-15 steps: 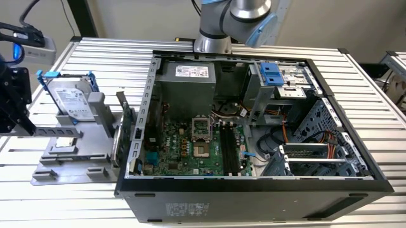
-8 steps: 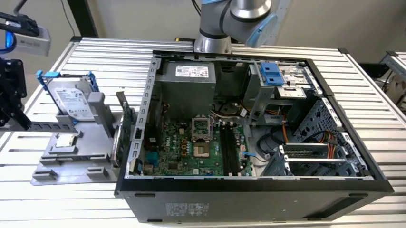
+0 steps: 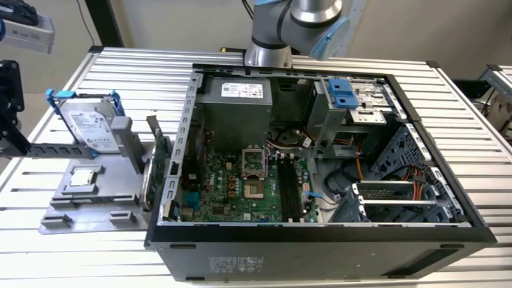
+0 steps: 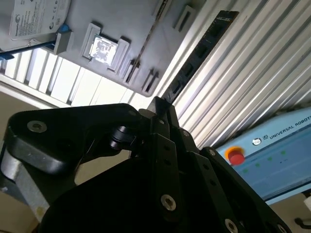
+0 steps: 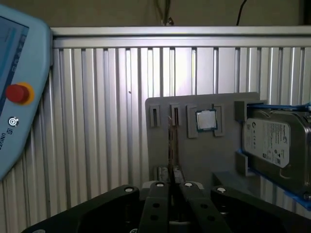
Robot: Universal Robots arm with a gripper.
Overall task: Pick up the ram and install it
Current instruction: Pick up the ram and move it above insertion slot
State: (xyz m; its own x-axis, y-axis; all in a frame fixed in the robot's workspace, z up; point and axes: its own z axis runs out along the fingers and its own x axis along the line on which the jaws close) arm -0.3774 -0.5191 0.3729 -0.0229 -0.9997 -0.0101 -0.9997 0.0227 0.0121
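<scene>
**Operator:** What is the end effector's condition?

**Technician:** In both wrist views the gripper has its two black fingers together. The ram is clamped between them.

**Operator:** Where is the ram?

**Technician:** The ram is held in the gripper, up off the grey fixture plate. It sticks out ahead of the fingertips. In the exterior view the ram is at 9 o'clock of the open computer case, well away from its side wall and outside it.

**Operator:** What components are adjacent?

**Technician:** On that plate, in the exterior view:
- The hard drive with blue rails is at 1 o'clock of the ram.
- The processor chip is at 5 o'clock.
- The black memory slots on the motherboard lie at 3 o'clock, inside the case.

Plate and case rest on the slatted table.
</scene>
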